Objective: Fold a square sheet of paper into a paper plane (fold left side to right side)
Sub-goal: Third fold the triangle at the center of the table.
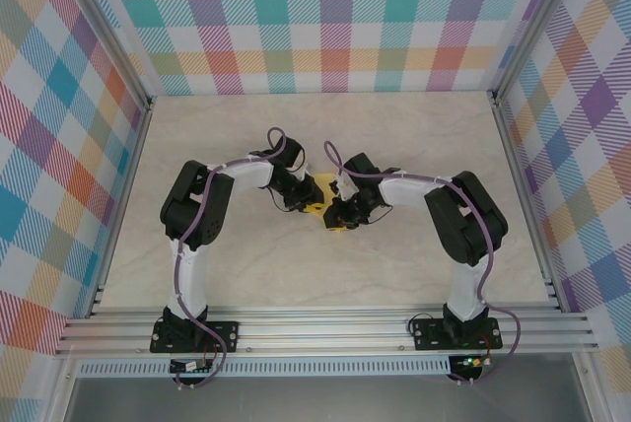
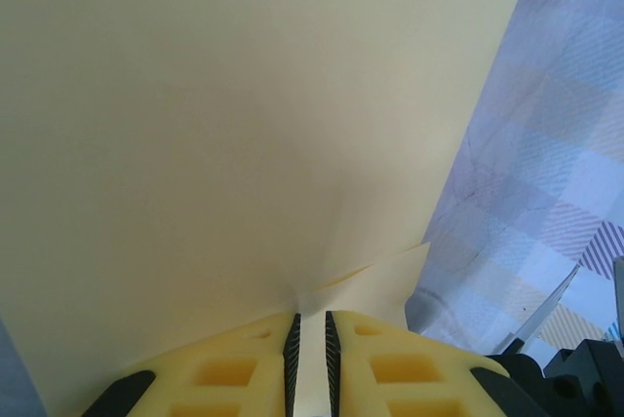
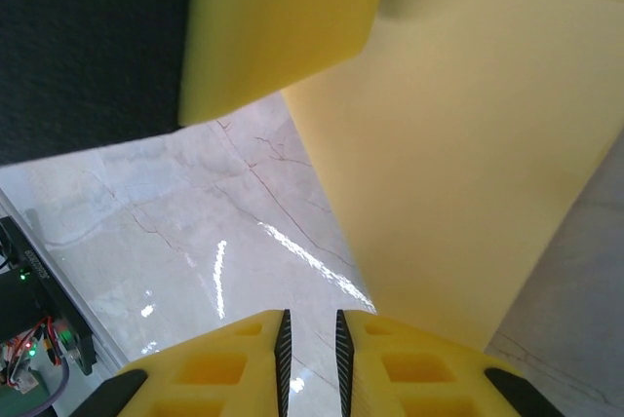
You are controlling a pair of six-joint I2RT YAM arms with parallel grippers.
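On the table [image 1: 414,136], the square sheet of paper [image 2: 244,125] lies between my two arms, apparently mid-fold, left side toward right. My left gripper [image 2: 310,324] has its jaws slightly open at the sheet. My right gripper [image 3: 310,320] has jaws nearly together; I cannot tell if they grip. Next move, likely: align edges squarely, then crease.

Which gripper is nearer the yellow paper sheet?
Left. The left gripper is at the square sheet of paper, its jaws slightly open; the right gripper sits just beside its edge.
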